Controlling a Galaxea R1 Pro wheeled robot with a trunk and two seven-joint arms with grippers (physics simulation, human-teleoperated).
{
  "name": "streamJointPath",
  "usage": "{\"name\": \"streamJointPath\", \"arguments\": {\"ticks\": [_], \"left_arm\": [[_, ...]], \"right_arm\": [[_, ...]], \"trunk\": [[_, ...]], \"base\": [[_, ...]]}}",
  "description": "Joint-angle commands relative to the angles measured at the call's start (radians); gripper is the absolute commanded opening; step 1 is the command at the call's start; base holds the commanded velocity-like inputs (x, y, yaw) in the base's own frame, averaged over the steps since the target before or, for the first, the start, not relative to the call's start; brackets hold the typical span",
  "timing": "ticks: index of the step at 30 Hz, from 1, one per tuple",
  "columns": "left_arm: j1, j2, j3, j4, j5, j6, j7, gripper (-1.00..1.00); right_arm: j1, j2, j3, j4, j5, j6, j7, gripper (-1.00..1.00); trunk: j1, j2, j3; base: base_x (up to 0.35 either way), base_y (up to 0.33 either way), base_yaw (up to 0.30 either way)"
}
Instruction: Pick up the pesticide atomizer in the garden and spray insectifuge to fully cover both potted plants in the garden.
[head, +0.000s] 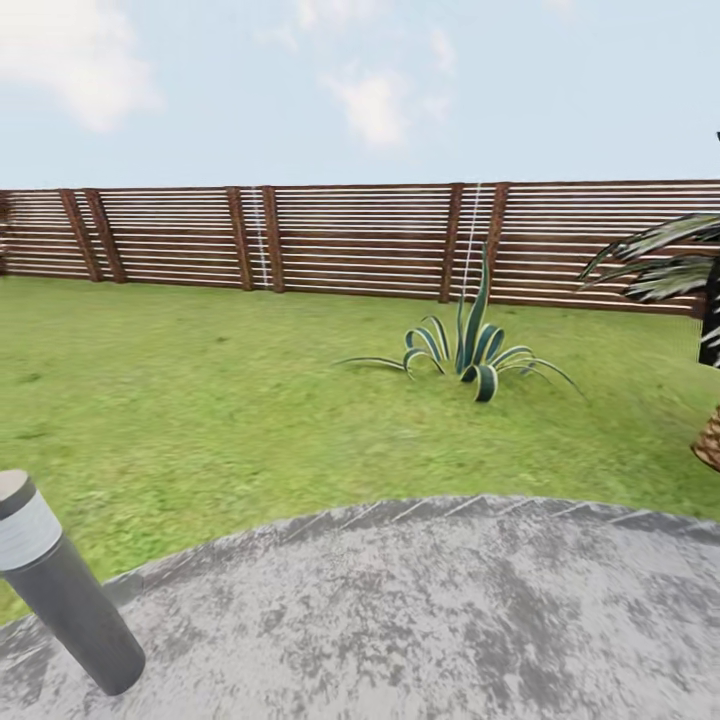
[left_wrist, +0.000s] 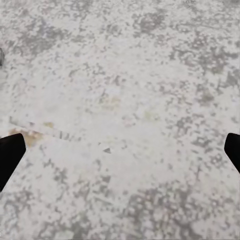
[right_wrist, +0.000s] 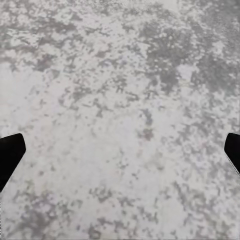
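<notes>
The robot is searching, I judge — both the left gripper (left_wrist: 120, 150) and right gripper (right_wrist: 120, 150) hang wide and empty over the grey paved patio (head: 450, 610). No atomizer in sight — next it must be found, beyond the striped spiky plant (head: 470, 355) on the lawn (head: 180, 400).

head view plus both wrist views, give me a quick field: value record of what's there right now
setting: green lawn behind a round mottled grey paved patio
boundary: brown slatted wooden fence along the far edge of the lawn
plant: spiky green-and-pale striped-leaf plant on the grass, in front of the fence
tree: palm, partly cut off at the right edge
fixture: dark grey cylindrical bollard light, lower left on the patio edge
left gripper: open, over paving, holding nothing
right gripper: open, over paving, holding nothing
</notes>
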Motion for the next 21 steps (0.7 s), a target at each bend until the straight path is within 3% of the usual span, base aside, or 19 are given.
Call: {"name": "streamJointPath", "arguments": {"ticks": [1, 11, 21], "left_arm": [[-0.001, 0.0, 0.001, 0.001, 0.001, -0.003, 0.0, 1.0], [-0.001, 0.0, 0.001, 0.001, 0.001, -0.003, 0.0, 1.0], [-0.001, 0.0, 0.001, 0.001, 0.001, -0.003, 0.0, 1.0]], "right_arm": [[0.0, 0.0, 0.0, 0.0, 0.0, -0.003, 0.0, 1.0], [0.0, 0.0, 0.0, 0.0, 0.0, -0.003, 0.0, 1.0], [0.0, 0.0, 0.0, 0.0, 0.0, -0.002, 0.0, 1.0]], "trunk": [[0.0, 0.0, -0.001], [0.0, 0.0, -0.001], [0.0, 0.0, -0.001]], "base": [[0.338, -0.025, 0.267], [0.338, -0.066, 0.263], [0.338, -0.02, 0.031]]}}
